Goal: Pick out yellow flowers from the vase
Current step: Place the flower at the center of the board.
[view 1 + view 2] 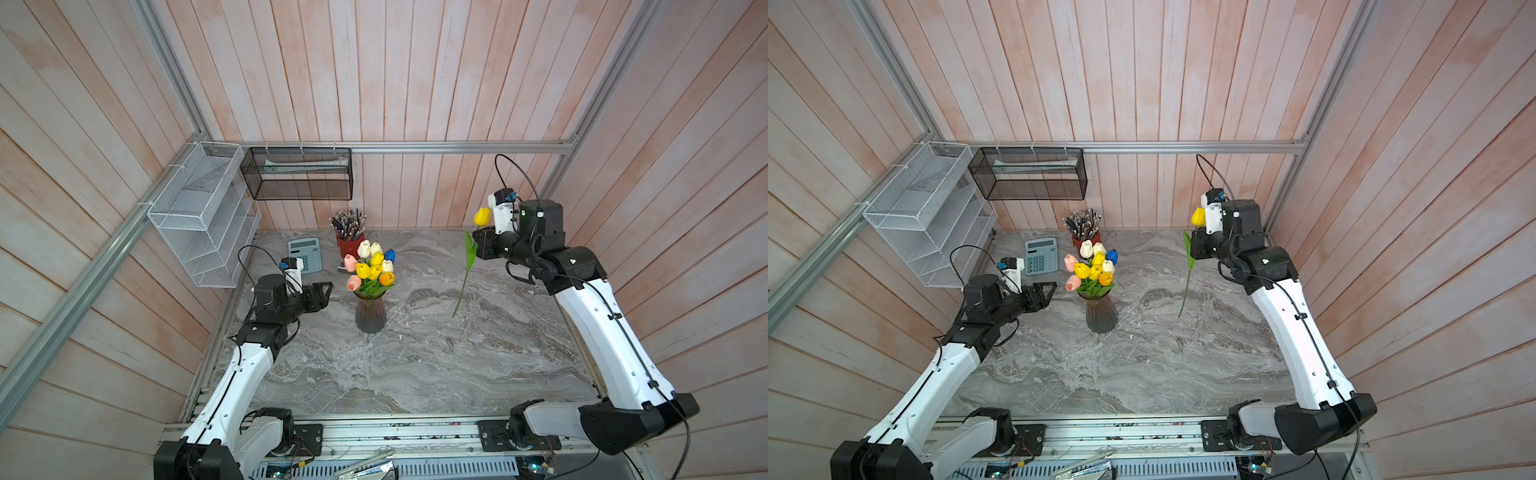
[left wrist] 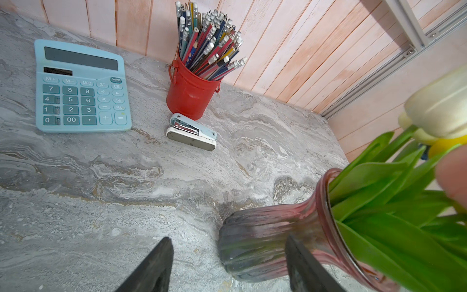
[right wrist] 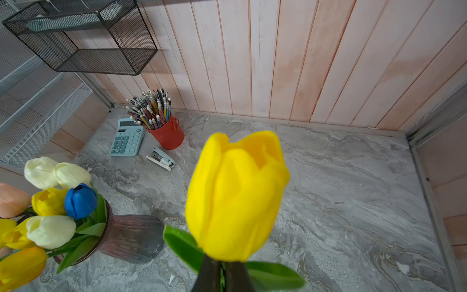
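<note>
Right hand [image 1: 477,244] clenched on the stem of one yellow flower [image 1: 482,216], just under the head; long axis near vertical, head up, well right of the vase [image 1: 370,316]. Left hand [image 1: 327,292] released, beside the vase; other yellow flowers [image 1: 370,270] upright in it.

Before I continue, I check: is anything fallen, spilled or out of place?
Nothing spilled; the vase stands upright. Only the stapler beside the red pencil cup seems to lie on its side.
</note>
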Available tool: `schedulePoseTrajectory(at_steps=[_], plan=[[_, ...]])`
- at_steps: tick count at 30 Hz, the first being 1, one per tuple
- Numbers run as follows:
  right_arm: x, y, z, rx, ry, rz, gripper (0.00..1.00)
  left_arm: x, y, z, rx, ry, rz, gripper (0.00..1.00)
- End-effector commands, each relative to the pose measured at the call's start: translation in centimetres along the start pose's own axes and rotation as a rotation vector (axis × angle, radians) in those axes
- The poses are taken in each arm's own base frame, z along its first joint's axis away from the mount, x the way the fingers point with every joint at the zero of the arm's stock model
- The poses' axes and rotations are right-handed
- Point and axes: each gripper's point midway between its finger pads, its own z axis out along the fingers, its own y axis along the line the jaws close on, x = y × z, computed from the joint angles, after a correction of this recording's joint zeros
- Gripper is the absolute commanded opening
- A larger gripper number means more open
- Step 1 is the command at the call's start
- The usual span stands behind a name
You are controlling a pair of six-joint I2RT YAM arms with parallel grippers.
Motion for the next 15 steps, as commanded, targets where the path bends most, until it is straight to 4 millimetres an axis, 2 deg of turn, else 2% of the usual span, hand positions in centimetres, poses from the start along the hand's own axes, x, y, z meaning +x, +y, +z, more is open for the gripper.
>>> schedulePoseTrajectory(at_steps=[1, 8, 15], plan=[[2.3, -0.1, 1.5, -0.073, 0.134, 0.049, 0.05, -0.5, 0.1, -0.2, 0.001, -0.029, 0.011, 0.70], [6.0, -5.1, 5.9, -0.041, 0.292, 0.120, 0.05, -0.5, 0.1, -0.4, 0.014, -0.045, 0.003, 0.71], [9.7, -6.6, 10.0, -0.098, 0.443, 0.157, 0.05, 0.3, 0.4, 0.1, 0.043, -0.050, -0.032, 0.73]])
